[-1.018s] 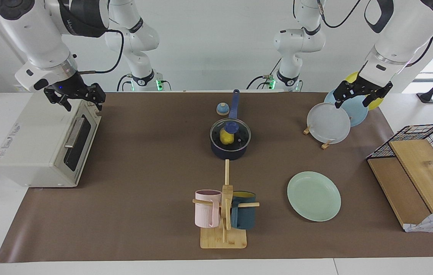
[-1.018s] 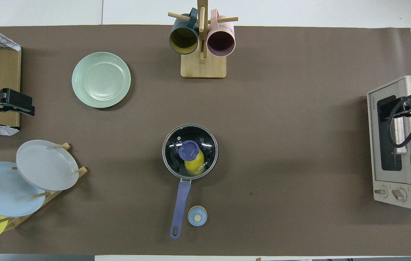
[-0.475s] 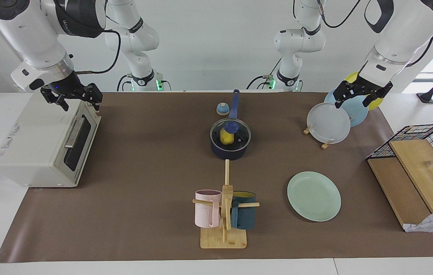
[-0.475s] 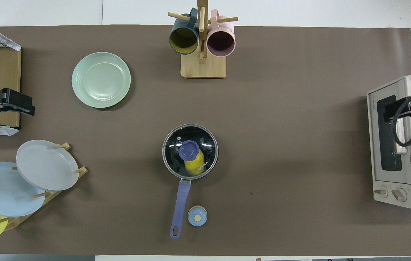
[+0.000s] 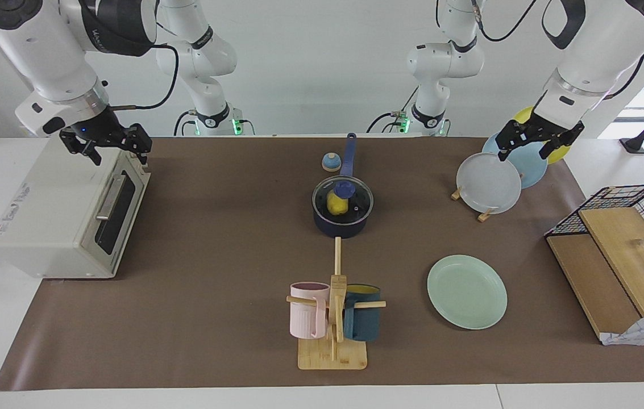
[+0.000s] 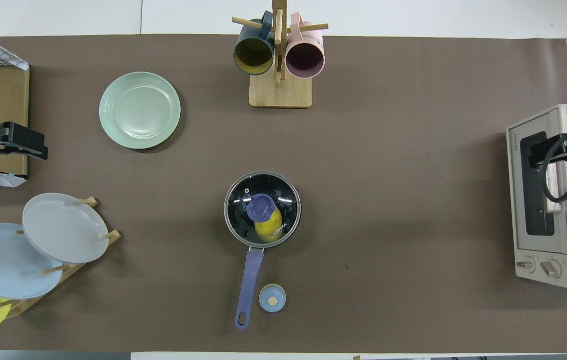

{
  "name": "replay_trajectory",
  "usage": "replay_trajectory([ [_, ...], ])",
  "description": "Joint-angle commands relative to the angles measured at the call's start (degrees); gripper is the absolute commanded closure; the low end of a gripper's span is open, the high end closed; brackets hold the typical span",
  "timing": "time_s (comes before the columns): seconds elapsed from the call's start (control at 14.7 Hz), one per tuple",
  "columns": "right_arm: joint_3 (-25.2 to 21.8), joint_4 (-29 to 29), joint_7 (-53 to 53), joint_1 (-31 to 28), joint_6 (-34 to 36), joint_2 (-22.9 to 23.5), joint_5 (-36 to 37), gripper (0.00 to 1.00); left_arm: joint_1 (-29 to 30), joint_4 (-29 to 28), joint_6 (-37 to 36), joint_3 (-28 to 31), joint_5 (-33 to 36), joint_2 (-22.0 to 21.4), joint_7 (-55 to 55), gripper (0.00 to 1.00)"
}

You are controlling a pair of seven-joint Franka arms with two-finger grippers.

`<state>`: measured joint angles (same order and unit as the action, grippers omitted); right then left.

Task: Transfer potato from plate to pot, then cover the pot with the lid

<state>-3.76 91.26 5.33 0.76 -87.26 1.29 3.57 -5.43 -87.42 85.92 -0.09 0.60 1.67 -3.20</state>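
The navy pot (image 5: 340, 225) stands mid-table, its handle (image 6: 248, 285) pointing toward the robots. The glass lid (image 5: 358, 200) with a blue knob (image 6: 260, 207) sits on it. The yellow potato (image 5: 334, 204) lies inside, seen through the lid, and it also shows in the overhead view (image 6: 269, 231). The mint plate (image 5: 466, 291) is bare and lies farther from the robots, toward the left arm's end. My left gripper (image 5: 524, 151) is open and empty, raised over the plate rack. My right gripper (image 5: 120, 157) is open and empty, raised over the toaster oven.
A toaster oven (image 5: 66, 210) stands at the right arm's end. A rack of grey, blue and yellow plates (image 5: 489, 183) and a wire basket with boards (image 5: 623, 227) stand at the left arm's end. A mug stand (image 5: 333, 318) and a small bell (image 5: 331, 162) flank the pot.
My right gripper has drifted a little over the toaster oven, away from the table's middle. The left arm, pot, lid and potato have not moved.
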Motion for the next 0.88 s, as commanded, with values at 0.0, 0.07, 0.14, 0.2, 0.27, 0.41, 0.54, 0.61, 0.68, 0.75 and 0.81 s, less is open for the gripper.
replay_trajectory([
  [0.0, 0.33, -0.12, 0.47, -1.2, 0.42, -0.24, -0.58, 0.0, 0.68, -1.53, 0.83, -0.26, -0.69, -1.31, -0.49, 0.0],
  [0.07, 0.33, -0.12, -1.18, -1.2, 0.42, -0.24, -0.58, 0.0, 0.68, -1.53, 0.83, -0.26, -0.69, -1.31, -0.49, 0.0],
  [0.14, 0.33, -0.12, -3.55, -1.11, 0.42, -0.24, -0.66, 0.0, 0.68, -1.53, 0.83, -0.26, -0.69, -1.31, -0.49, 0.0],
  [0.2, 0.33, -0.12, -4.44, -1.11, 0.42, -0.24, -0.67, 0.0, 0.68, -1.53, 0.74, -0.26, -0.69, -1.31, -0.49, 0.0],
  [0.27, 0.33, -0.12, -4.37, -1.02, 0.42, -0.24, -0.67, 0.0, 0.68, -1.53, 0.83, -0.26, -0.69, -1.31, -0.49, 0.0],
  [0.41, 0.34, -0.12, -4.63, -0.85, 0.42, -0.24, -0.67, 0.0, 0.68, -1.53, 0.83, -0.26, -0.69, -1.31, -0.49, 0.0],
  [0.54, 0.42, -0.12, -4.45, -1.11, 0.51, -0.24, -1.28, 0.0, 0.68, -1.53, 0.83, -0.26, -0.69, -1.31, -0.49, 0.0],
  [0.61, 0.34, -0.12, -4.63, -1.11, 0.6, -0.24, -2.06, 0.0, 0.6, -1.53, 0.83, -0.26, -0.69, -1.31, -0.49, 0.0],
  [0.68, 0.25, -0.12, -4.8, -1.11, 0.6, -0.24, -2.16, 0.0, 0.68, -1.53, 0.83, -0.26, -0.69, -1.31, -0.49, 0.0],
  [0.75, 0.25, -0.12, -4.89, -1.11, 0.25, -0.24, -2.16, 0.0, 0.68, -1.53, 0.83, -0.26, -0.69, -1.31, -0.49, 0.0],
  [0.81, 0.25, -0.03, -4.72, -1.11, 0.51, -0.32, -2.16, 0.0, 0.68, -1.53, 0.83, -0.26, -0.69, -1.31, -0.49, 0.0],
])
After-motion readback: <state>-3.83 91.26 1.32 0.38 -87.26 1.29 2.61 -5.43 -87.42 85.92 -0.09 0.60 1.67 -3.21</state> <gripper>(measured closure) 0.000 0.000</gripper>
